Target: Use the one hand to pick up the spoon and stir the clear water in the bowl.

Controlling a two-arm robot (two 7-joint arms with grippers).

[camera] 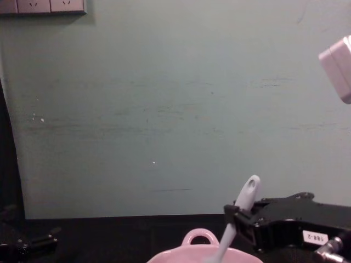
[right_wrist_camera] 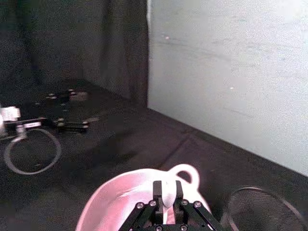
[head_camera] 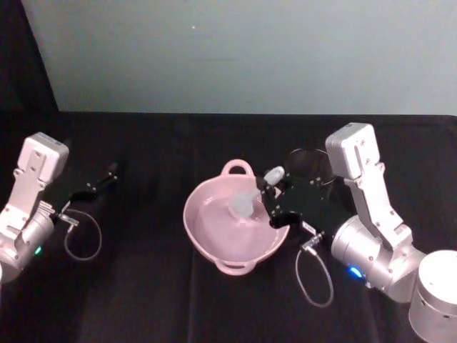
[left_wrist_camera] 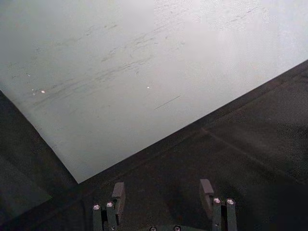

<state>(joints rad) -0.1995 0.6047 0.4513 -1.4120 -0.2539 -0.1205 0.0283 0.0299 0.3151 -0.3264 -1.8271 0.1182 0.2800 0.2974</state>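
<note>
The pale pink bowl [head_camera: 214, 236] with a loop handle sits mid-table, its rim also low in the chest view [camera: 192, 254]. My right gripper [head_camera: 269, 196], the black boxy one labelled "188-2", hangs over the bowl's right rim and is shut on the white spoon [head_camera: 246, 202]. The spoon slants with its scoop end down in the bowl and its holed handle tip [camera: 250, 187] up. In the right wrist view the spoon [right_wrist_camera: 167, 196] sits pinched between the fingers [right_wrist_camera: 157, 188] above the bowl [right_wrist_camera: 120, 202]. My left gripper [left_wrist_camera: 162, 192] rests open and empty at the far left [head_camera: 106, 176].
A black wire-mesh cup [head_camera: 308, 163] stands just behind the right gripper, close to the bowl's right side [right_wrist_camera: 260, 211]. Loose cable loops [head_camera: 84, 239] hang from each wrist. A pale wall backs the black-covered table [head_camera: 143, 300].
</note>
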